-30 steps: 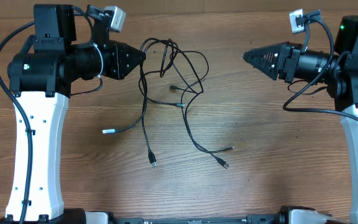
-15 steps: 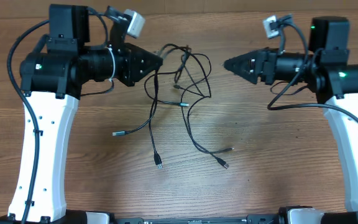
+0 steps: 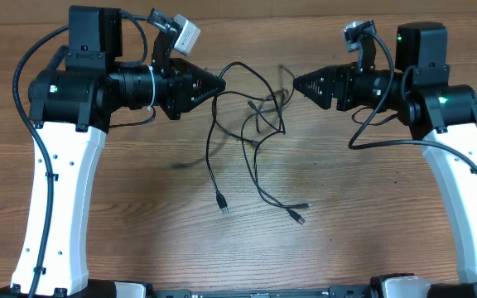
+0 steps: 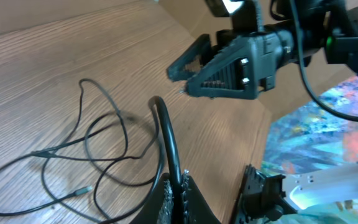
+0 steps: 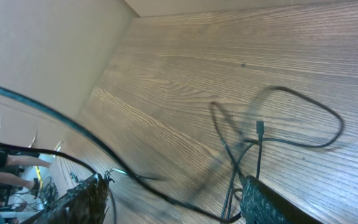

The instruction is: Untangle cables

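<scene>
Above the middle of the wooden table (image 3: 139,207), the two arms are levelled at each other, wrists horizontal, tips separated by a short gap. The left gripper (image 3: 220,83) is clamped on one strand of the cables (image 3: 251,136); in the left wrist view that strand is seen arching up as a black loop out of the closed fingers (image 4: 168,198). The right gripper (image 3: 296,83) is held with jaws parted and nothing is seen between them. The bundle is hung from the left tip and draped across the gap. Its crossed part is found just left of and below the right tip, with strands running mostly from far to near and plug ends (image 3: 222,204) laid on the wood. A short leftward reach by the right arm is judged enough.
</scene>
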Robot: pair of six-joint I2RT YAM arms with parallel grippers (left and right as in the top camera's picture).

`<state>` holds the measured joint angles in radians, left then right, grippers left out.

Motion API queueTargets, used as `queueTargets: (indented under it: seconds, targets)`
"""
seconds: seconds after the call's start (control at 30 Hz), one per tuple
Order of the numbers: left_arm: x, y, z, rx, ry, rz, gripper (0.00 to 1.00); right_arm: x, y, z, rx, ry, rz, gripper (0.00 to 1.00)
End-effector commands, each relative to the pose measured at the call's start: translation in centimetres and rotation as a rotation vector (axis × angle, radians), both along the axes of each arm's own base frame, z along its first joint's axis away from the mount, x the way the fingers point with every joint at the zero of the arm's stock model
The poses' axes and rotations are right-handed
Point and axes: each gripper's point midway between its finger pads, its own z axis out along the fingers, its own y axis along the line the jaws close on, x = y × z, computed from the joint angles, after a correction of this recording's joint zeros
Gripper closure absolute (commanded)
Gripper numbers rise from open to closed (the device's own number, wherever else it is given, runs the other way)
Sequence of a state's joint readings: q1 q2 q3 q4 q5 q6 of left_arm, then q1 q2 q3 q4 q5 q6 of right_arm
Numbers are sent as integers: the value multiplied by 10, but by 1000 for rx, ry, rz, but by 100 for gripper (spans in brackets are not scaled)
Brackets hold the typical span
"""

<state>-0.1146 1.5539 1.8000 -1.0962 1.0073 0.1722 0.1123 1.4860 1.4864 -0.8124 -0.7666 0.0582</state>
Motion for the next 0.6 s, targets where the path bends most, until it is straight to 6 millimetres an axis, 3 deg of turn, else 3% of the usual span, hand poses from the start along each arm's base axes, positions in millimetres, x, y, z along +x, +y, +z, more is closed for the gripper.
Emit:
queueTargets:
  seconds: [0.0,0.57]
  targets:
    - [-12,-5,17,-40,-58,-57,96,3,1,1,-25,-22,-9,33]
    - [-6,-5,20,-35,-90,-47,96,1,-2,-5,-67,-35,4,33]
